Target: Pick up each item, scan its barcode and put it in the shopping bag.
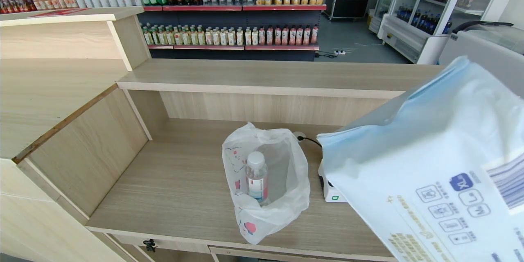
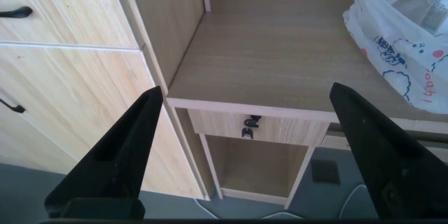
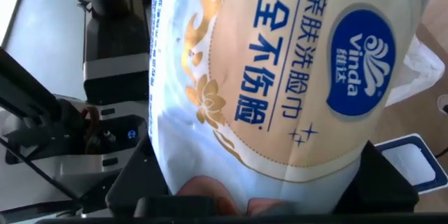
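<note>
Right claw point(image 3: 262, 182): clamped on 1 end of the soft tissue pack point(image 1: 430, 143), held over the counter's point(image 1: 176, 188) right side.
Left claw point(image 2: 246, 89): spread wide, empty, off the counter's front edge.
Barcode point(image 1: 505, 180): faces up, away from the scanner point(image 1: 330, 190) beneath.
Advice: probably roll the pack so the stripes face the scanner.
Shopping bag point(image 1: 286, 196): just beside the scanner, 1 water bottle point(image 1: 257, 178) inside.
</note>
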Tool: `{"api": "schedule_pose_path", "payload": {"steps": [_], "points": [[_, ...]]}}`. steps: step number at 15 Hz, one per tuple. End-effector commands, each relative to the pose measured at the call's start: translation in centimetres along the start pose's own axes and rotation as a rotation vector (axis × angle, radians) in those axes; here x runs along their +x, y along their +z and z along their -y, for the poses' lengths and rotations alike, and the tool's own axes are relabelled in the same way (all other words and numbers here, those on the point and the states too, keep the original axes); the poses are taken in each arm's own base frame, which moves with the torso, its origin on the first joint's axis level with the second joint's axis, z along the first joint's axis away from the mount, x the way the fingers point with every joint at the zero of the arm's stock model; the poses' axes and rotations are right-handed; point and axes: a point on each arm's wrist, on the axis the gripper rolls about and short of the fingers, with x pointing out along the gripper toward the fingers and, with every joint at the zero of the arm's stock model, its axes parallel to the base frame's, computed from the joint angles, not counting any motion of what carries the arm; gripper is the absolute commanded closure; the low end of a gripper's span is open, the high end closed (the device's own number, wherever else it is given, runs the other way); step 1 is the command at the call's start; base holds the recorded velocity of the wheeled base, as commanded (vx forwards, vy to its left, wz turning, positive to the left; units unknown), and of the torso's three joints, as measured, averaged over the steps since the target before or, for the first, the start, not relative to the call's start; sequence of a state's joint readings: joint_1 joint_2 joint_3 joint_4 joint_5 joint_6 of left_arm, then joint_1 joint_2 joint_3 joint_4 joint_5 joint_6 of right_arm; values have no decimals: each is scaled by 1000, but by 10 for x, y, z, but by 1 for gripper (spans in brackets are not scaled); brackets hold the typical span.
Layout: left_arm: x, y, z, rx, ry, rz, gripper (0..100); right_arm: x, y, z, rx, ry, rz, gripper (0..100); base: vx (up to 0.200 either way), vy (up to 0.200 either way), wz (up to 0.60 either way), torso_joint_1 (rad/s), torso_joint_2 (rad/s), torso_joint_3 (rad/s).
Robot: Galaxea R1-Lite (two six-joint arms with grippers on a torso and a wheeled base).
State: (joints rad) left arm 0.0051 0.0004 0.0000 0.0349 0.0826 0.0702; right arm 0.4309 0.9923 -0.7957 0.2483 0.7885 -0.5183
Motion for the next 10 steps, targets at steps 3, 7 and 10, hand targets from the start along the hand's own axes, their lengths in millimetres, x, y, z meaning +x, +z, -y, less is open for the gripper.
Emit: {"api": "schedule_pose_path", "payload": {"steps": [3,7,10], "points": [[0,0,0,0,0,0,0,1,14,1,-17,19,29,100,0,0,0,0,0,0],[0,0,0,0,0,0,0,9,18,0,-32,51,17,100,0,0,0,0,0,0],[0,0,0,0,0,0,0,10,16,0,-27,54,10,100,0,0,0,0,0,0]]}}
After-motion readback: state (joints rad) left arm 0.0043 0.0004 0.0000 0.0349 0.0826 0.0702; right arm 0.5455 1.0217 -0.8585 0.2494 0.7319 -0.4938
